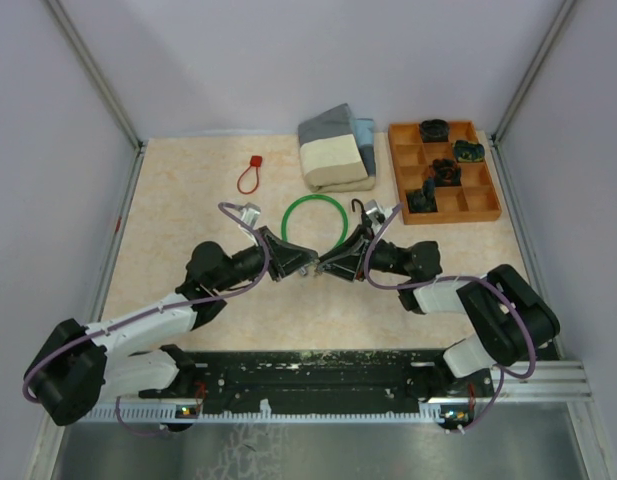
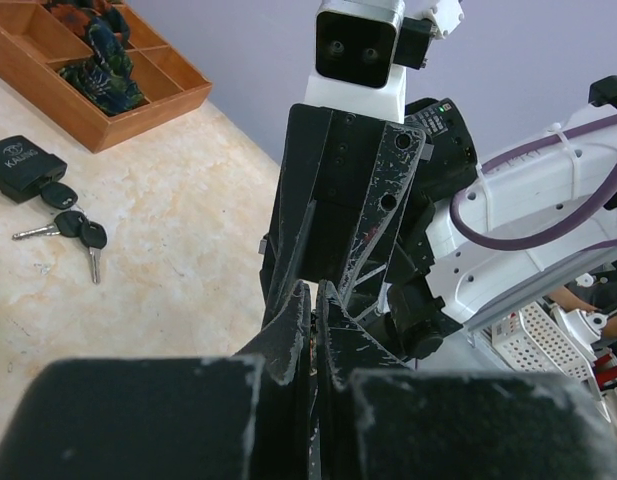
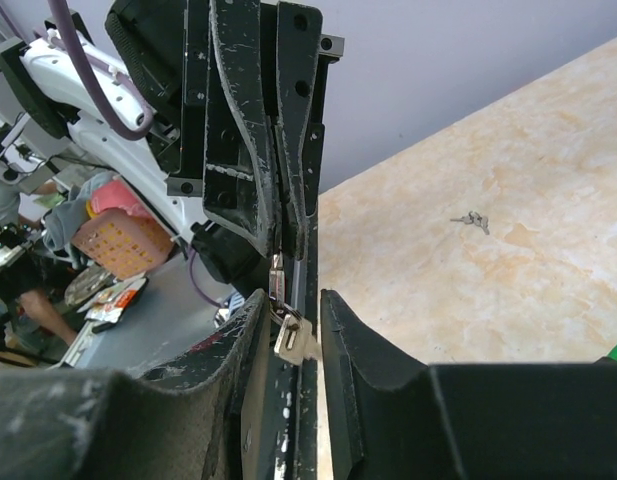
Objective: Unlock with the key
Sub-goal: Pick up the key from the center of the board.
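My left gripper (image 1: 306, 268) and right gripper (image 1: 326, 268) meet tip to tip at the middle of the table. The left gripper's fingers (image 3: 280, 150) are shut on a small silver key (image 3: 294, 335), which hangs down from them. In the right wrist view the right gripper (image 3: 293, 300) stands open around a small brass padlock, with a gap still showing on its right side. A black padlock (image 2: 23, 167) lies on the table with a bunch of black-headed keys (image 2: 76, 230) beside it. In the left wrist view the left gripper (image 2: 316, 290) shows its jaws pressed together.
A green ring (image 1: 316, 222) lies just behind the grippers. A red cable lock (image 1: 251, 174) sits at the back left and folded cloths (image 1: 336, 148) at the back middle. The wooden compartment tray (image 1: 488, 205) with dark items stands at the back right. Small loose keys (image 3: 472, 219) lie on the tabletop.
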